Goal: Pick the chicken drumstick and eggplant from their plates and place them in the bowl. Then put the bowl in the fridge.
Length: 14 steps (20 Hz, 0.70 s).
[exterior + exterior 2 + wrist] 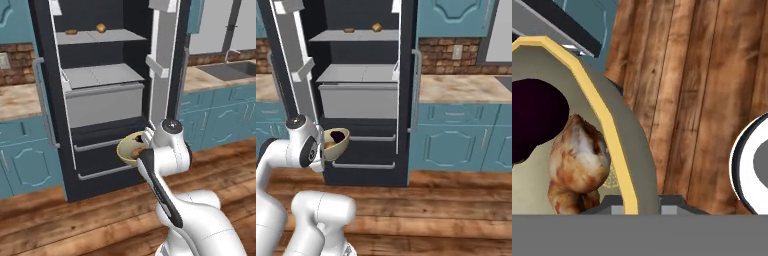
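Note:
The tan-yellow bowl hangs tilted in front of the open black fridge, at the height of its lower drawers. My gripper is shut on the bowl's rim, with one finger inside and one outside. Inside the bowl lie the golden-brown chicken drumstick and the dark purple eggplant, touching each other. From the right base view the bowl is right beside my wrist, before the fridge. The plates are out of view.
Two small brown food items sit on the fridge's top shelf. An open door with white racks stands right of the bowl. Teal cabinets and counters flank the fridge, with a sink at the far right. Below is wooden floor.

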Motion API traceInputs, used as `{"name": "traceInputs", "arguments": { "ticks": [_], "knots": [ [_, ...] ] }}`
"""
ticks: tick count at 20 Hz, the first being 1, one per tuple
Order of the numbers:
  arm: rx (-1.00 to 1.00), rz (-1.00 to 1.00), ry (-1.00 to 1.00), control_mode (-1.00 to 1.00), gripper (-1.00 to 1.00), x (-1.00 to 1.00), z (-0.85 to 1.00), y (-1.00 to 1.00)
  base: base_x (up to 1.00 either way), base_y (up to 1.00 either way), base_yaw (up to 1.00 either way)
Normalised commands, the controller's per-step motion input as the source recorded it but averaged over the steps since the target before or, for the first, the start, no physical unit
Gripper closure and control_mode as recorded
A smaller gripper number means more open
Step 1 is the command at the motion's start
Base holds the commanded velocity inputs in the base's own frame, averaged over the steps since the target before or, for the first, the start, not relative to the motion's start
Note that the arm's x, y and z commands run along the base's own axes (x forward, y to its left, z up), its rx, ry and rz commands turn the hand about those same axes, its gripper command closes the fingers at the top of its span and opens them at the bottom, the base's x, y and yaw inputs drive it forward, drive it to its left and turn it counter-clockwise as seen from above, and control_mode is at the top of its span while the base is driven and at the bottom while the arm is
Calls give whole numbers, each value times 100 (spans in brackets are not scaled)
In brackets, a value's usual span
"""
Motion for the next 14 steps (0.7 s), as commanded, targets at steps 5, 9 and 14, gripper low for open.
{"name": "traceInputs", "arguments": {
  "ticks": [5,9,14],
  "knots": [
    [0,0,0,100,100,0,0,0,86,36,0],
    [0,0,0,100,100,0,0,0,79,30,0],
    [0,0,0,100,100,0,0,0,68,20,0]
  ]
}}
